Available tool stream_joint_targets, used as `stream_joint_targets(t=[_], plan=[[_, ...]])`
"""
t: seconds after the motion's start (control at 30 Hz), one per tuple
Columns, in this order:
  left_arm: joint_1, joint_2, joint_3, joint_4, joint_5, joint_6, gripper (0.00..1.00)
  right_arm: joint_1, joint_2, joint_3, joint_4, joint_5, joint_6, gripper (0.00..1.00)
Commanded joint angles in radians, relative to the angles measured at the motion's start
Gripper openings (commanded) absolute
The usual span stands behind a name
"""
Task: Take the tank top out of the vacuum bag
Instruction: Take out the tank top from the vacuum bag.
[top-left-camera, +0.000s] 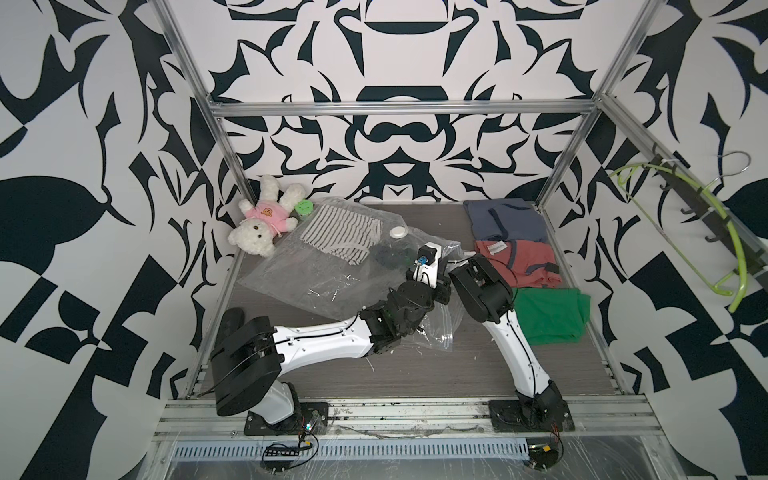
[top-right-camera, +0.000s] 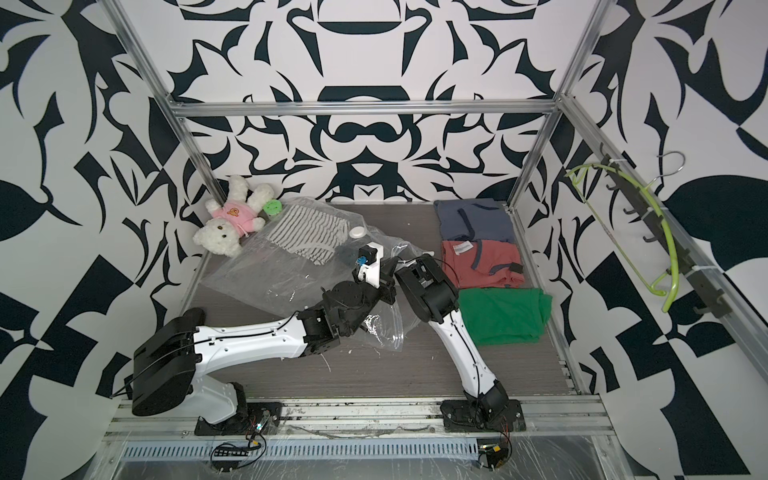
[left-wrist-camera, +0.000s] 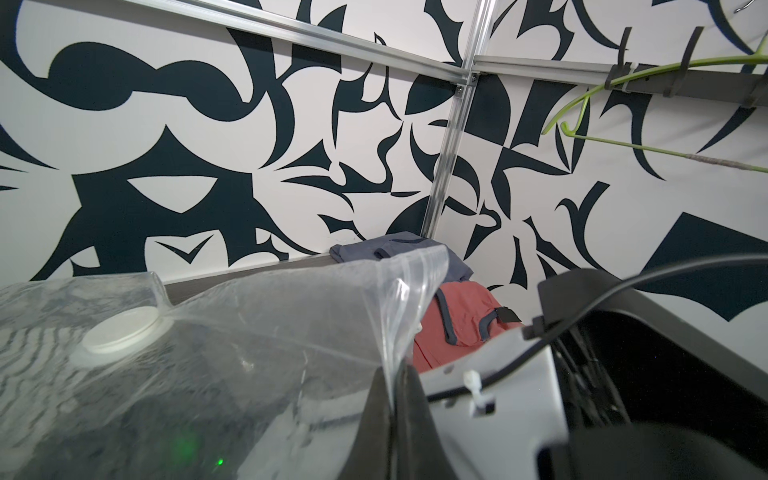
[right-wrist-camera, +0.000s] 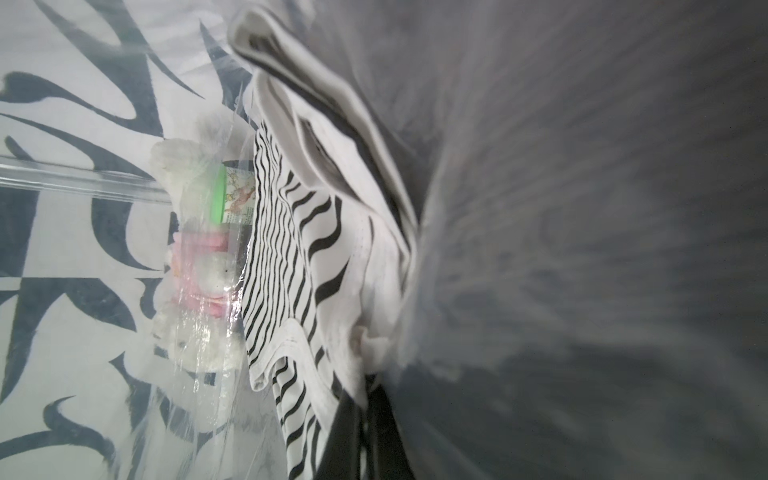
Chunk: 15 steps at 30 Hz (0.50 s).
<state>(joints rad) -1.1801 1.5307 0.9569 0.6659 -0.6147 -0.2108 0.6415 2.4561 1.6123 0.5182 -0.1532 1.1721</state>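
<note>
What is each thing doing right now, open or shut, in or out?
vacuum bag, open, edge lifted
tank top, inside the bag
left tool, shut on the vacuum bag's edge
right tool, inside the bag, shut on the tank top
teddy bear, lying down
hanger, hanging up

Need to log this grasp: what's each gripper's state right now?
Left gripper: closed on the edge of the vacuum bag.
Right gripper: closed on the striped tank top, inside the bag.
</note>
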Motion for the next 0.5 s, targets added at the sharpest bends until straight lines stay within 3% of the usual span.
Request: stream_joint_targets(t=[0.0, 0.47], plan=[[-0.039, 0.018, -0.018, -0.030, 0.051, -0.004, 0.00, 0.014, -0.042, -0.055, -0.056, -0.012, -0.035, 0.00], [-0.020, 0.023, -0.024, -0.054, -0.022, -0.027, 0.00, 0.019, -0.132, -0.221, 0.024, -0.017, -0.057, 0.00]])
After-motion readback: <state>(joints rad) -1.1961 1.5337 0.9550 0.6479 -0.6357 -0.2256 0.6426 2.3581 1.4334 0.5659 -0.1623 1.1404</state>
